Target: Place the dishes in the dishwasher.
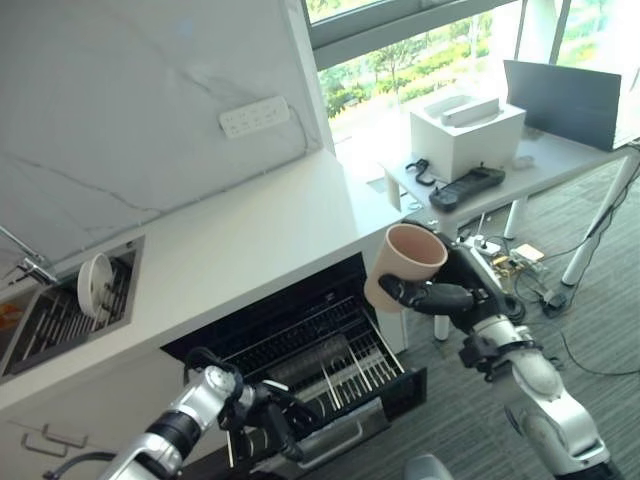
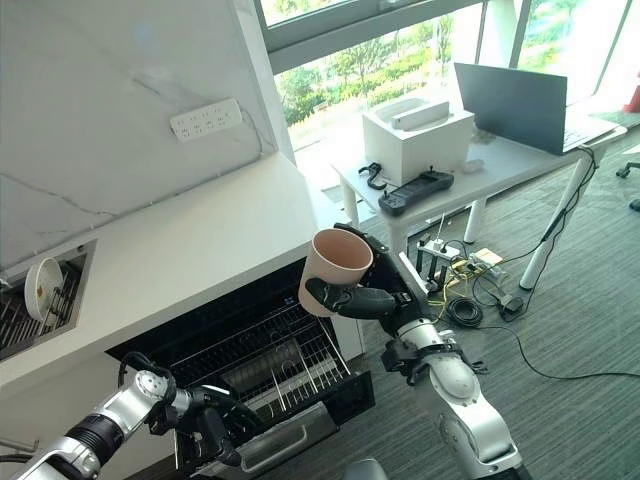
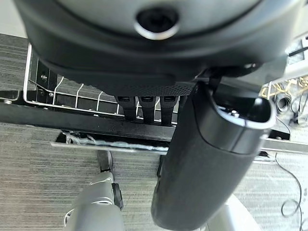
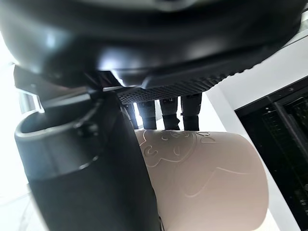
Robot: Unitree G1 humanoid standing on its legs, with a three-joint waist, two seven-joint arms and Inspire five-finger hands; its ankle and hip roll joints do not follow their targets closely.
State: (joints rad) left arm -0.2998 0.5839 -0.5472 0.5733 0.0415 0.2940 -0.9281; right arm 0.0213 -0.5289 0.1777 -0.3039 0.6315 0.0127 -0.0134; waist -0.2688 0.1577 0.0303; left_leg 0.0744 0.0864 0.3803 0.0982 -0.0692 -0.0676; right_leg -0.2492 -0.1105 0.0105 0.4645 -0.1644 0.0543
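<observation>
A beige cup (image 1: 405,262) with an embossed pattern is held upright in the curled fingers and thumb of my right hand (image 1: 452,292), in the air above the right end of the dishwasher. The cup (image 4: 207,168) lies below the palm in the right wrist view. The dishwasher's wire rack (image 1: 330,355) is pulled out below the counter, with a dark cylindrical item lying in it. At the rack's front edge, my left hand (image 1: 265,412) has its open fingers (image 3: 147,107) over the rack (image 3: 62,96) rim and the thumb in front. A white plate (image 1: 95,283) stands in the sink (image 1: 60,320) rack at the far left.
A white countertop (image 1: 230,250) runs above the dishwasher, with a power strip (image 1: 255,115) on the marble wall. To the right stands a desk with a white box (image 1: 465,135), a black controller (image 1: 465,187) and a dark screen (image 1: 560,100). Cables (image 1: 520,270) lie on the carpet beneath it.
</observation>
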